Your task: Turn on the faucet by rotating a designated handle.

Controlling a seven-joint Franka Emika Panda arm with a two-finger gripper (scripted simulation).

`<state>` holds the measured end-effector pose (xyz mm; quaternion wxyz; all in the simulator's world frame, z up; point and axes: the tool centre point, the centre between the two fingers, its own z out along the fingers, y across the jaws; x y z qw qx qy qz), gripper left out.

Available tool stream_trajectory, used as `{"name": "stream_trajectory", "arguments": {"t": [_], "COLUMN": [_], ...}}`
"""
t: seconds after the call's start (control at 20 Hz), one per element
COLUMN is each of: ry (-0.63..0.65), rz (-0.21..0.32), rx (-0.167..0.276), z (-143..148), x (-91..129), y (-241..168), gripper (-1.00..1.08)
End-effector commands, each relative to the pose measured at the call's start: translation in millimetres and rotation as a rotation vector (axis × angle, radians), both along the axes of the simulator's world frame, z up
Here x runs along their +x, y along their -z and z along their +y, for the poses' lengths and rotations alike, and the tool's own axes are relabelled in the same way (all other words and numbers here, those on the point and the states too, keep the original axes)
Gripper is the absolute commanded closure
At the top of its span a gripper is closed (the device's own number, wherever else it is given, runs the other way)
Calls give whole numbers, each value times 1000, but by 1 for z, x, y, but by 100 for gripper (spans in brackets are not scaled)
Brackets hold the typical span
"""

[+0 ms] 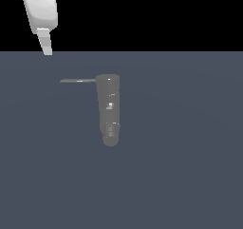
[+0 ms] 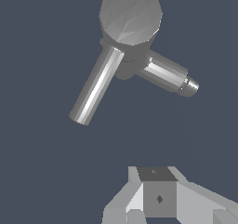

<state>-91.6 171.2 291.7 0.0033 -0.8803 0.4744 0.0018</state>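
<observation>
Fingers (image 1: 46,45) are seen at the upper part of the exterior view's left, hanging from the white arm (image 1: 40,7) above the far edge of the bench (image 1: 180,166). Only one pale finger is clearly resolved in the exterior view, and the wrist view shows just the finger bases; how far apart the fingers stand cannot be told. Nothing is held between them, and no contact with any object is recorded.

The faucet (image 1: 109,107) is noted near the middle of the bench, its flat-topped cap at the far end and its narrower stepped nozzle (image 1: 110,137) toward the near edge. The body is dull grey and glossy, with small highlights along it.

The handle (image 1: 77,81) is recorded as a thin dark rod projecting sideways from the cap toward the exterior view's left. Its free tip lies below the fingers in that view and well apart from them.

In the wrist view the cap (image 2: 131,14), handle (image 2: 96,86) and nozzle (image 2: 169,74) are all visible, apart from the fingers.
</observation>
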Motion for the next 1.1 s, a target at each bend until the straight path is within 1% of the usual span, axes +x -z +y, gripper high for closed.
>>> {"name": "stream_trajectory", "arguments": {"t": [0.0,0.5,0.8,1.05], "ry": [44,219,328,403], "rz": [-1,0,0,1], "rx": [1,-1,-5,-8], "z": [4,11,11,9], "x": [11,57,86,106], "y": [8,42,63,77], "gripper": [108,108,108,108]}}
